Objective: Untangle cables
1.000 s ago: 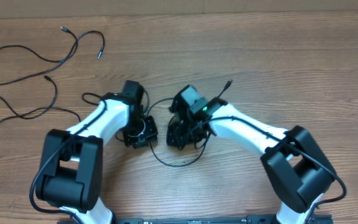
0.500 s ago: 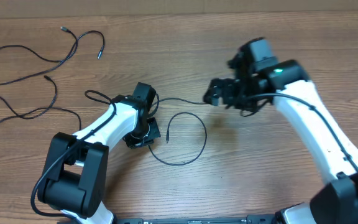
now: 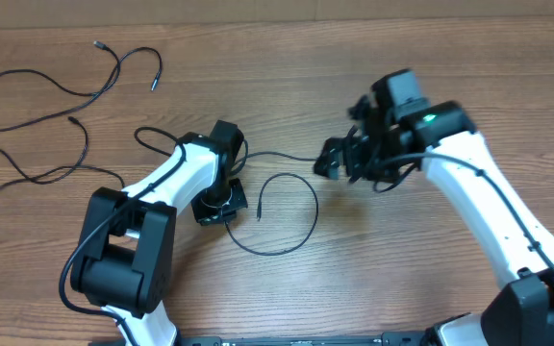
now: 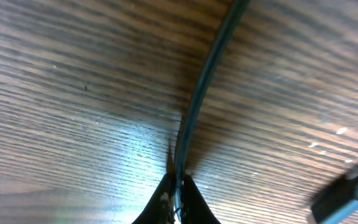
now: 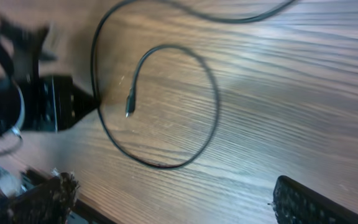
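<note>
One thin black cable (image 3: 301, 235) lies in a loop at the table's middle, its plug end (image 3: 260, 214) inside the loop. My left gripper (image 3: 225, 211) is pressed down on the wood and shut on this cable. In the left wrist view the cord (image 4: 201, 93) runs up from between the closed fingertips (image 4: 166, 199). From there a strand (image 3: 282, 155) leads right towards my right gripper (image 3: 339, 165), which hangs open above the table with nothing in it. The right wrist view shows the loop (image 5: 213, 106) below wide-spread fingers (image 5: 316, 205). Two more cables (image 3: 46, 88) (image 3: 37, 175) lie apart at the far left.
A plug end (image 4: 347, 193) lies at the lower right of the left wrist view. Bare wood extends to the right of and behind the right arm. The arm bases stand at the front edge.
My right gripper has let go, opened wide and lifted away to the right, then drifted slightly back left. The left gripper has closed on the cable, and the tangle has spread into one loop.
</note>
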